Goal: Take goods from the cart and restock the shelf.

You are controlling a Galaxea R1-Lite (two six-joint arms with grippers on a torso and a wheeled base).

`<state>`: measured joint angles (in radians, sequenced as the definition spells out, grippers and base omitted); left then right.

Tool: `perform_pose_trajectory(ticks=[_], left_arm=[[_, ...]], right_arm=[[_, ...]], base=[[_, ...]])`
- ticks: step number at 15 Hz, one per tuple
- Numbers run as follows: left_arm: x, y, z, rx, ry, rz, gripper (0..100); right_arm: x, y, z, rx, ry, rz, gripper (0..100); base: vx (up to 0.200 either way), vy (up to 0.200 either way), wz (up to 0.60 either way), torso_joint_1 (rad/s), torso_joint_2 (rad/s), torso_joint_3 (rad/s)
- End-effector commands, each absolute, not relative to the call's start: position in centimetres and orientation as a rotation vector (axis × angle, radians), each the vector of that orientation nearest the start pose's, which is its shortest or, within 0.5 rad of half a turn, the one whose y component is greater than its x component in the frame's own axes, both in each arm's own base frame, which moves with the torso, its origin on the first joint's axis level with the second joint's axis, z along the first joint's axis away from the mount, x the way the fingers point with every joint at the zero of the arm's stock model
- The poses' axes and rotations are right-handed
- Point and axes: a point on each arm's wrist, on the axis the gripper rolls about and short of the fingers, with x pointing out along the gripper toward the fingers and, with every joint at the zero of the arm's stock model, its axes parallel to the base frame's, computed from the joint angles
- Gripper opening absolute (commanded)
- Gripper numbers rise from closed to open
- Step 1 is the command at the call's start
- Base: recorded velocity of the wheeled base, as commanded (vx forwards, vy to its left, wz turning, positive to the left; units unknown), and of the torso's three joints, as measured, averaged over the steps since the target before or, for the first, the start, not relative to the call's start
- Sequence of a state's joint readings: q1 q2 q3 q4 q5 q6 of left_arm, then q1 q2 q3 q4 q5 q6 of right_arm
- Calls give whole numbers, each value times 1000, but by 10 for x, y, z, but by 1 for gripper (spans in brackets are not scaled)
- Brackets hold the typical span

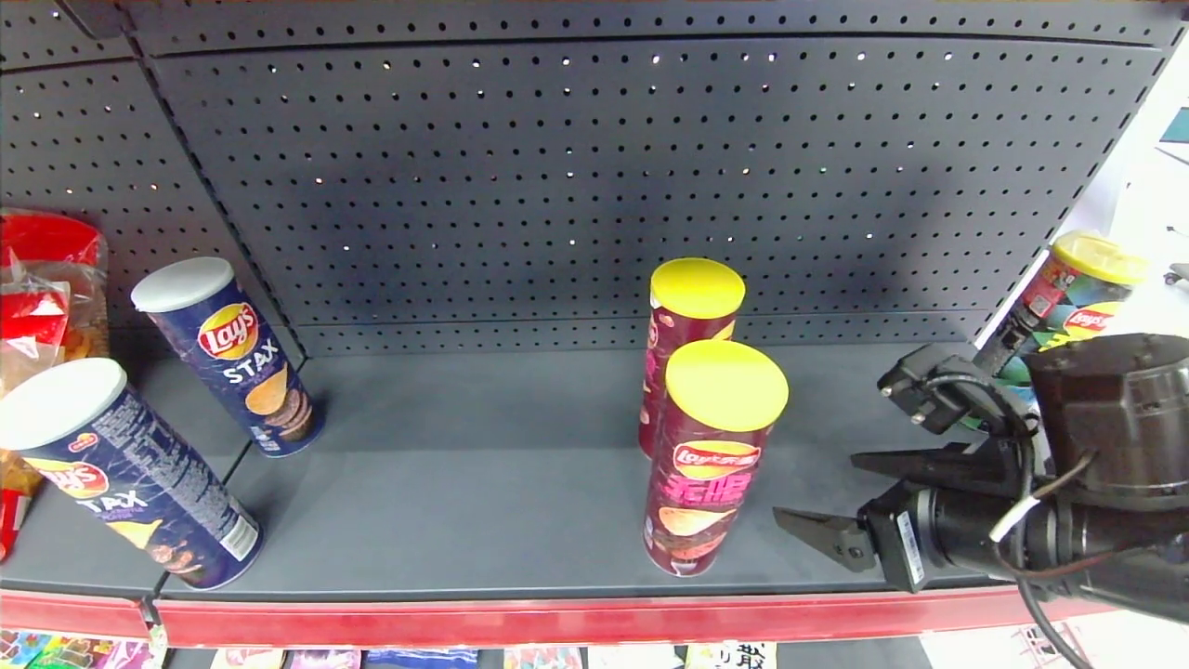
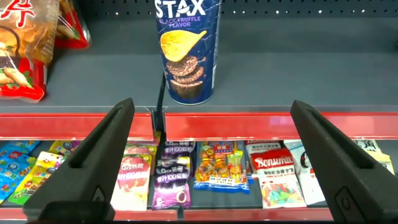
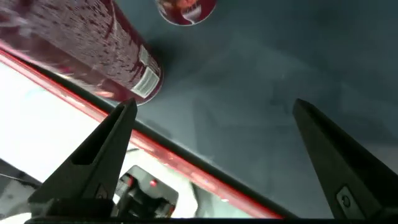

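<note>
Maroon can (image 1: 711,465) half-hides its twin (image 1: 695,302), centre frame. My right claw (image 1: 817,485) gapes at lower right. My left claw (image 2: 212,104) is released too, facing a navy can (image 2: 186,56) with its lid cropped.

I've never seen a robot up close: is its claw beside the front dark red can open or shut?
Open. The right gripper has fingers spread wide apart, nothing between them, beside the front dark red can.

light: bright, even | shadows: soft (on shelf (image 1: 483,483)) | edges: bowed
</note>
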<state>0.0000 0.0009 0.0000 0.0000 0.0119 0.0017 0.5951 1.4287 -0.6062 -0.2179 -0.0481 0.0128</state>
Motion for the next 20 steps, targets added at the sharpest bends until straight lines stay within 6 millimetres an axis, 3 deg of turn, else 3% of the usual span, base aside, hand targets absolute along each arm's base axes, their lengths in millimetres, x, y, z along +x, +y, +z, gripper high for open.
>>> perform_pose_trajectory(ticks=[1,9,20], left_arm=[[-23,0,76,2,2,12,100],[-23,0,76,2,2,12,100],[-23,0,76,2,2,12,100]], right_arm=[[185,124,150,-213,631,527,100],[203,135,137,-273,670,473,100],[206,153,133,-295,676,523,100]], base=[[0,0,0,0,0,0],[0,0,0,0,0,0],[0,0,0,0,0,0]])
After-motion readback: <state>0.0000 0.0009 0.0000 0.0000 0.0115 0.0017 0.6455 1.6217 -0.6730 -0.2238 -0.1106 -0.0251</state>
